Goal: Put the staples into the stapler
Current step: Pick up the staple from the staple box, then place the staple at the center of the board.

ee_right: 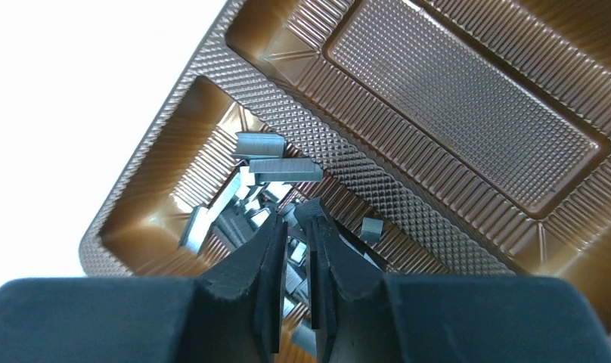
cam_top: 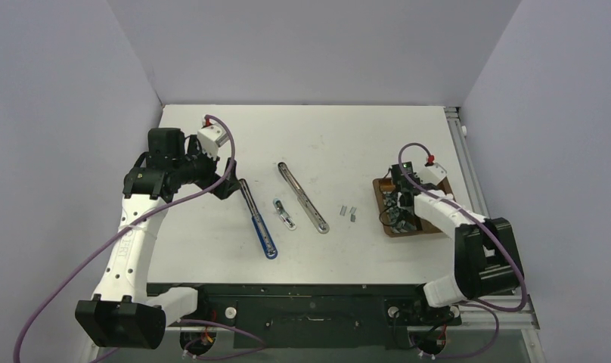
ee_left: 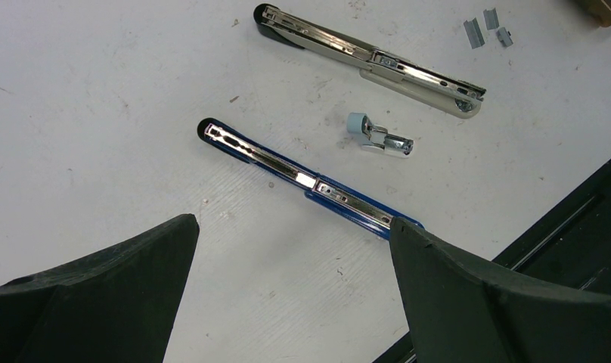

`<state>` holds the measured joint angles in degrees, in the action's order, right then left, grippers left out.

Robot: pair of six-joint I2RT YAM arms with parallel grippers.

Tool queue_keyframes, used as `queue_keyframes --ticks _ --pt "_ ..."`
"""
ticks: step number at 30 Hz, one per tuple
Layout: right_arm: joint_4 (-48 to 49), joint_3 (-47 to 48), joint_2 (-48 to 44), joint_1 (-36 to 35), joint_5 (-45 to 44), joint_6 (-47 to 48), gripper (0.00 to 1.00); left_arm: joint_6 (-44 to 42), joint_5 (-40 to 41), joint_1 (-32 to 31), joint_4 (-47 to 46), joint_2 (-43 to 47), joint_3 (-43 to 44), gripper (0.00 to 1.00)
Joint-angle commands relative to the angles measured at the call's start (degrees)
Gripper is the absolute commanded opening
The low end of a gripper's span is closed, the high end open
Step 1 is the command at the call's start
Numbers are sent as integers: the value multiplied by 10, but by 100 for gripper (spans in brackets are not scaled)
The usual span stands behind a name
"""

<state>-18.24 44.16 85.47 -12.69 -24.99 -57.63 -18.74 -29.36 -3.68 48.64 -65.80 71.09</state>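
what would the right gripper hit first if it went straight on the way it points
Likely the staples in the small compartment of the brown tray, just beyond the right gripper; depth unclear.

Loose part [ee_left: 378,136] blocks gap between blue stapler [ee_left: 302,180], cream stapler [ee_left: 378,64]; tray walls [ee_right: 166,151], staples [ee_right: 283,170] crowd right end effector [ee_right: 295,218].

Staples [ee_right: 287,170] under the right gripper [ee_right: 296,219] — hidden by its jaws

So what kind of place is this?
Likely a robot lab test cell: plain walls box in a white table, two arms are bolted at its edge, and opened staplers lie out.
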Motion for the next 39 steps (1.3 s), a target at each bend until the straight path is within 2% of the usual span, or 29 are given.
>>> queue_keyframes --ticks 1,8,16,22,29,34,39 --pt "-21 2 -63 -13 -3 17 9 -3 -13 3 -9 9 17 96" --pt "-59 21 -95 -108 -8 27 9 -1 -11 3 -9 8 20 96" --pt "-65 70 -47 -213 -5 37 9 4 -10 3 -14 9 18 96" --pt "-58 86 2 -237 6 35 9 4 -5 3 -12 12 20 96" --pt "-49 46 -24 -250 2 31 11 1 -6 3 -12 14 12 96" --pt "-64 52 -41 -249 -5 39 19 7 -11 3 -16 13 11 96" --pt "-71 60 -74 -217 -3 64 33 6 -11 3 -14 14 10 96"
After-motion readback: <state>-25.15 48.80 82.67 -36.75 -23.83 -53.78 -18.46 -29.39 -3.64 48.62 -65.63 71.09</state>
